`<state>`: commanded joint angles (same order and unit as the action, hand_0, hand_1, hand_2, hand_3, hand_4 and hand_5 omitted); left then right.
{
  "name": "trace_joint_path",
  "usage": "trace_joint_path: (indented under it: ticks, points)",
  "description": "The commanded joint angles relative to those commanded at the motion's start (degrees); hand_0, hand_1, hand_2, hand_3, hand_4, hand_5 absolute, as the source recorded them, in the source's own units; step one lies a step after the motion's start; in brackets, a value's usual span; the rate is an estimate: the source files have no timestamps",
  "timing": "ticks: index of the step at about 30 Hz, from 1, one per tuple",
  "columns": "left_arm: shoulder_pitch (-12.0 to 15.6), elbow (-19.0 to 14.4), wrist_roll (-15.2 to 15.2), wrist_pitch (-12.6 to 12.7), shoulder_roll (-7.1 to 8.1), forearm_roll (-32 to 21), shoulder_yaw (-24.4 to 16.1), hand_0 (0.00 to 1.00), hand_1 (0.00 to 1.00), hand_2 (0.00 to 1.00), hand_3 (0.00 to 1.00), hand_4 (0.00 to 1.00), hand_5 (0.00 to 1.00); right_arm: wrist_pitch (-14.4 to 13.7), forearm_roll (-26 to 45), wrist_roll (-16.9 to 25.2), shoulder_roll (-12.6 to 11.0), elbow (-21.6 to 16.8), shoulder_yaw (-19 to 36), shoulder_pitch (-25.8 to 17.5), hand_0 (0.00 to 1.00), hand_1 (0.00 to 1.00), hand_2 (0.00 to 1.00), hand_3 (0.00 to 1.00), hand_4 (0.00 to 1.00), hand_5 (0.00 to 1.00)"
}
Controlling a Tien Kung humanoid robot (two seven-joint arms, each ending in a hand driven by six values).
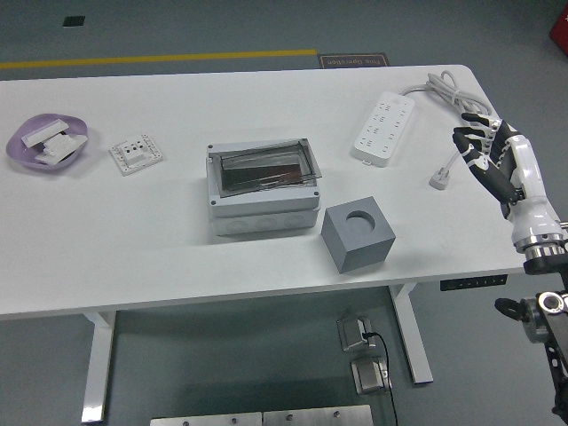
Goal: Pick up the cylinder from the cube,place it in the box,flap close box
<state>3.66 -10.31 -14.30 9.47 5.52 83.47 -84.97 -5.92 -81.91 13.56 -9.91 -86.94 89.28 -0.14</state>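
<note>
The right hand (484,151), black-fingered on a white forearm, hovers over the table's right edge with its fingers spread and loosely extended toward the left, holding nothing — a posture that reads as clear of the work rather than engaged with it. The forearm slopes up from the lower right corner, wrist slightly raised, palm turned inward toward the table. Just beside the fingertips lies a small white plug (439,180), its cable running up to the white multi-socket power strip (383,130) set diagonally nearby. Further in, near the front edge, sits the grey cube with a round hole in its top (357,236); the hole looks empty, and no cylinder is visible there or anywhere on the table. Just left of the cube stands the light grey plastic box with a clear hinged flap (263,188); the flap lies down over the opening, so the cylinder may well be inside, though the glare hides it. By that judgement the task looks finished. Farther left are a white socket plate (136,153) and a lilac dish of white parts (48,142), well apart. The left arm is out of view.
</note>
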Motion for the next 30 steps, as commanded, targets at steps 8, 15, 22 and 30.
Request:
trace_joint_path:
  ticks: [8, 15, 22, 30]
  points:
    - [0.0, 0.0, -0.4, -0.1, -0.43, 3.3, -2.9, 0.63, 0.64, 0.609, 0.624, 0.665, 0.261, -0.1, 3.2, 0.6, -0.3, 1.4, -2.0, 0.8, 0.707, 0.618, 0.669, 0.729, 0.937, 0.619]
    - [0.1, 0.0, -0.3, -0.1, -0.84, 5.6, -5.2, 0.63, 0.64, 0.608, 0.624, 0.665, 0.261, 0.2, 5.0, 1.0, -1.0, 2.6, -4.7, 2.0, 0.703, 0.628, 0.697, 0.792, 0.937, 0.622]
    - [0.5, 0.0, -0.8, -0.2, -1.63, 9.3, -8.4, 0.63, 0.64, 0.609, 0.624, 0.665, 0.261, -0.1, 7.2, 1.9, -1.0, 4.0, -7.0, 3.3, 0.703, 0.631, 0.702, 0.793, 0.933, 0.619]
    - [0.5, 0.0, -0.5, -0.2, -2.53, 10.2, -9.1, 0.631, 0.64, 0.609, 0.624, 0.665, 0.261, -0.7, 7.7, 2.8, -0.3, 3.5, -6.3, 4.3, 0.702, 0.632, 0.704, 0.792, 0.929, 0.615]
